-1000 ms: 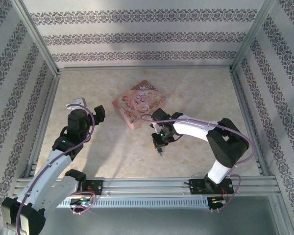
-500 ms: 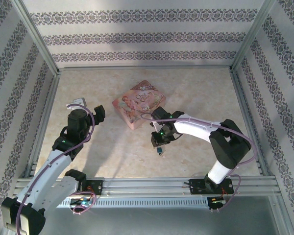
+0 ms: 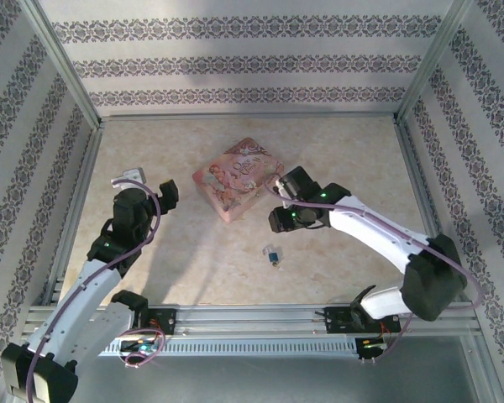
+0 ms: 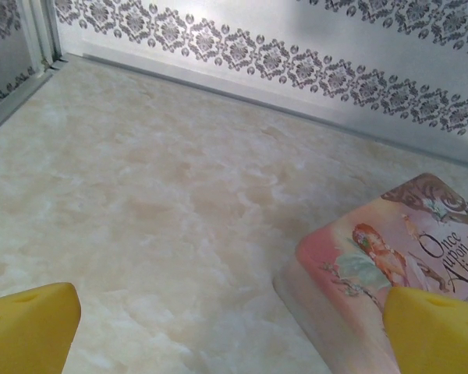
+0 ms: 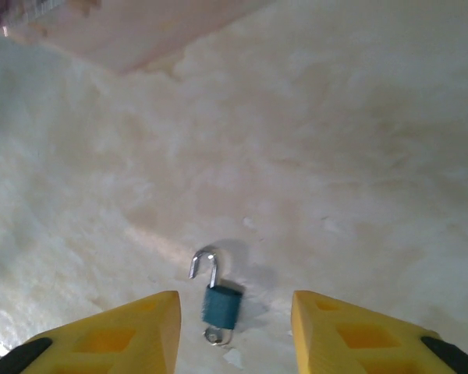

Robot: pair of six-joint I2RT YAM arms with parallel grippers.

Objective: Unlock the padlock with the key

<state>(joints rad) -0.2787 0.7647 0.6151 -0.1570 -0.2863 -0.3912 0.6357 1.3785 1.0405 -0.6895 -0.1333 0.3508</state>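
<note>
The padlock (image 3: 272, 254) lies on the tabletop (image 3: 336, 151), clear of the pink box (image 3: 238, 178), on the side of the box that faces the arms' bases. In the right wrist view the padlock (image 5: 218, 302) shows a blue-teal body and a silvery shackle swung out of the body into an open hook. A small silvery bit sticks out of its lower end. This may be the key, though it is too small to tell. One corner of the pink box (image 5: 132, 31) sits at the top left of that view, well apart from the padlock.

The right tool (image 3: 279, 220) hangs just off the near right corner of the box, between the box and the padlock. The right tool (image 5: 232, 298) stands partly open, its yellow fingers (image 5: 117, 331) on either side of the padlock in the picture but touching nothing and gripping nothing.

The left tool (image 3: 170, 193) is on the left side of the box, apart from it and pointed past it towards the back wall. In its own wrist view the left tool (image 4: 230, 331) is spread wide and empty, with the illustrated lid of the box (image 4: 390, 257) ahead of its right finger and bare tabletop ahead of the other.
</note>
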